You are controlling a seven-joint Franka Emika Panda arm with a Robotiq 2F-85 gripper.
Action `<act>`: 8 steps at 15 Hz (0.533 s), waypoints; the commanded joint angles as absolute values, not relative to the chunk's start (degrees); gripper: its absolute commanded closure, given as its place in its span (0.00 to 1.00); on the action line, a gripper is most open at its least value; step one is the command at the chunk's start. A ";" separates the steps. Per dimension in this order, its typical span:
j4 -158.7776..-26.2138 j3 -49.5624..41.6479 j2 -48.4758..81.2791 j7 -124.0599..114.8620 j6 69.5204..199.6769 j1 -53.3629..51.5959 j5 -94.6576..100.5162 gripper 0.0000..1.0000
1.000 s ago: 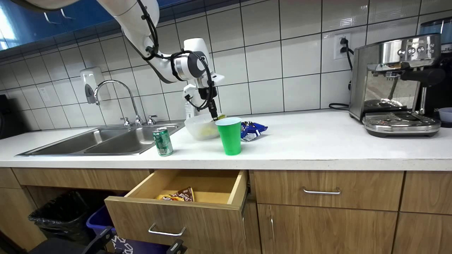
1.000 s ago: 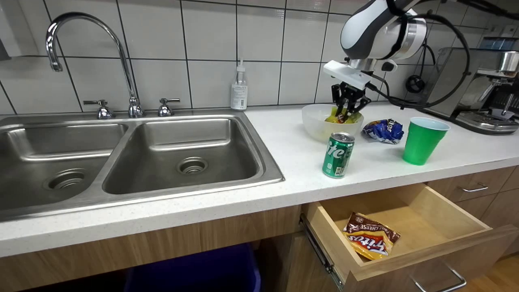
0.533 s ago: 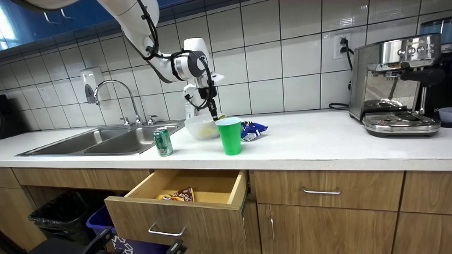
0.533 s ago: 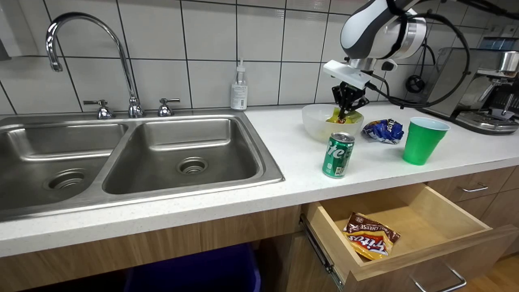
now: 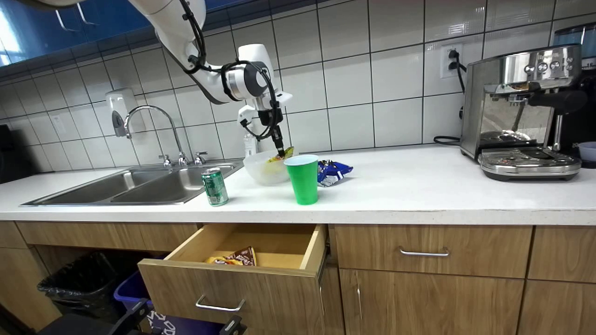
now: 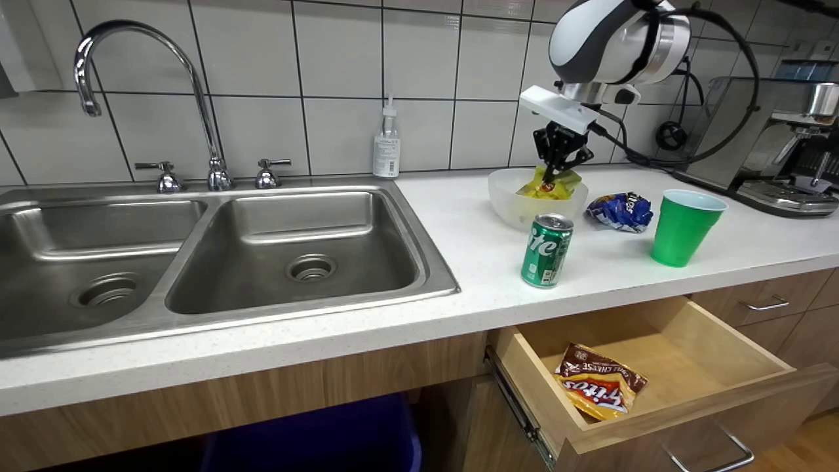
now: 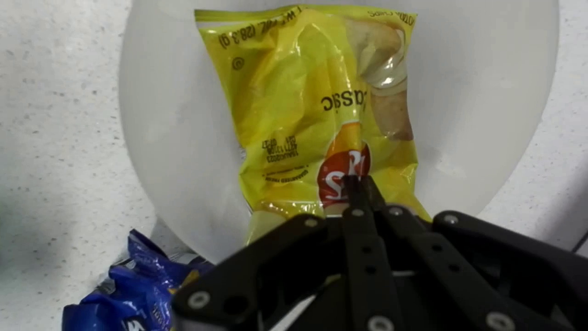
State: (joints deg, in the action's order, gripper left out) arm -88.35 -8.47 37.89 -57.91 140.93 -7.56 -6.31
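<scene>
A tiled wall rises behind the long white desk. Set into the desk is a steel double sink, and below the front edge a wooden drawer stands pulled out. A coffee machine sits on the desk, well apart from the sink. Between these two stands a pale bowl. The hand points down over it, clenched on a yellow chip bag and pinching it at the red logo. That bag is at the bowl's mouth, tilted, with part of it showing above the rim; whether it touches the bowl, I cannot tell. A brown-and-orange snack bag lies in the drawer, and a crumpled blue snack bag lies just beside the bowl. A green cup stands near the front edge, a pump bottle by the wall, and a green soda can near the bowl.
</scene>
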 commanded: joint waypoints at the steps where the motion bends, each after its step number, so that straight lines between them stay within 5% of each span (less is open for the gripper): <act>1: -90.63 -7.48 33.53 -57.47 140.50 -7.25 -5.70 1.00; 8: -94.29 -7.37 27.78 -57.29 141.87 -6.89 -5.54 1.00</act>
